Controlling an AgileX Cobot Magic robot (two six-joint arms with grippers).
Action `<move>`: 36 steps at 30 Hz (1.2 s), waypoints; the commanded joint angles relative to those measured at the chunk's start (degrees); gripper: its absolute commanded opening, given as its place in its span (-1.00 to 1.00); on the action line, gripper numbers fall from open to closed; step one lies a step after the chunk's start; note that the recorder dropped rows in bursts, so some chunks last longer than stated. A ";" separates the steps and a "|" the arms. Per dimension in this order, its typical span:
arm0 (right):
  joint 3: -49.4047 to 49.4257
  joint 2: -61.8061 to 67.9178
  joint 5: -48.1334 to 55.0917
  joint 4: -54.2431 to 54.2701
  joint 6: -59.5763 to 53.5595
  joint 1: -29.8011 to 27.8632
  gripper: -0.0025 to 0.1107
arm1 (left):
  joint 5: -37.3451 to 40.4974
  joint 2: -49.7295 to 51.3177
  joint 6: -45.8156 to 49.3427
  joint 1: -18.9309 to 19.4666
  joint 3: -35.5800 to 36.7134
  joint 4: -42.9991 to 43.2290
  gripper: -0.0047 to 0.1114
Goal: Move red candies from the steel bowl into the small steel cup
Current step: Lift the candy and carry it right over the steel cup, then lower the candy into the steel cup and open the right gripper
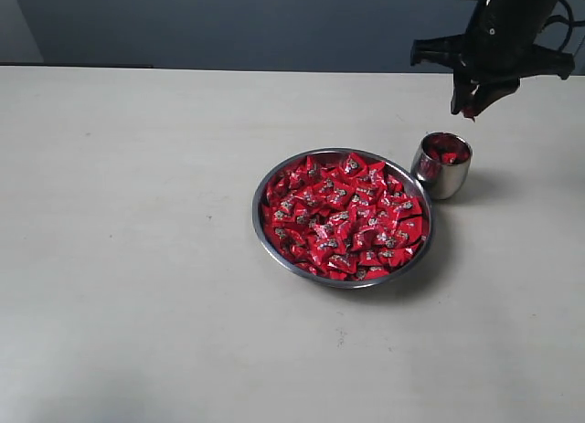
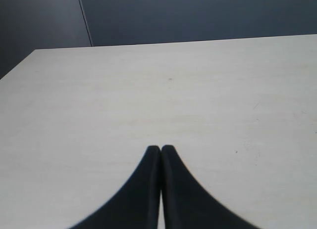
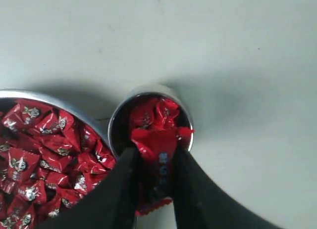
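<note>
Red foil is showing between the jaws of the right gripper [image 1: 468, 109], which is hanging in the air and pinching a single candy [image 3: 157, 151]; the jaws are standing part-way closed, pressed against the wrapper on either side, with the candy's end poking out past the fingertips. Straight beneath that gripper the cup [image 1: 442, 174] is sitting upright on the pale table [image 1: 137, 213], clear of the fingertips, and several wrapped sweets [image 3: 153, 113] are already lying inside it, filling it near to the rim. Just beside the cup, lower down and off to the side of the gripper, the bowl [image 1: 259, 217] is resting flat on the table, and the candies [image 1: 343, 217] are lying heaped across it from edge to edge, their small pale marks catching the light. I cannot tell whether bowl and cup are touching or only very close. Well away from all this, the left gripper [image 2: 161, 150] is hovering over bare tabletop with its two dark fingers pressed together and nothing between them.
</note>
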 commanded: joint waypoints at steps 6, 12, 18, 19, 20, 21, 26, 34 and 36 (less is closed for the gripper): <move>0.04 3.17 -0.27 3.33 -3.54 -0.28 -0.97 | -0.45 -0.27 -0.08 -0.38 0.26 0.11 -0.91; 0.04 5.04 -0.49 3.33 -3.59 -0.28 -0.97 | -0.45 -0.27 -0.08 -0.38 0.26 0.11 -0.91; 0.04 5.25 -2.01 2.24 -3.59 -0.28 -0.97 | -0.45 -0.27 -0.08 -0.38 0.26 0.11 -0.91; 0.04 5.25 -2.11 1.88 -3.59 -0.28 -0.97 | -0.45 -0.27 -0.08 -0.38 0.26 0.11 -0.91; 0.04 5.25 -2.11 1.64 -3.59 -0.28 -0.97 | -0.45 -0.27 -0.08 -0.38 0.26 0.11 -0.91; 0.04 5.25 -1.98 1.30 -3.59 -0.28 -0.97 | -0.45 -0.27 -0.08 -0.38 0.26 0.11 -0.91; 0.04 5.25 -1.41 1.30 -3.59 -0.28 -0.97 | -0.45 -0.27 -0.08 -0.38 0.26 0.11 -0.91; 0.04 5.25 -0.77 0.95 -3.59 -0.28 -0.47 | -0.45 -0.27 -0.08 -0.38 0.26 0.11 -0.91; 0.04 5.25 -0.52 0.65 -3.59 -0.28 -0.40 | -0.45 -0.27 -0.08 -0.38 0.26 0.11 -0.91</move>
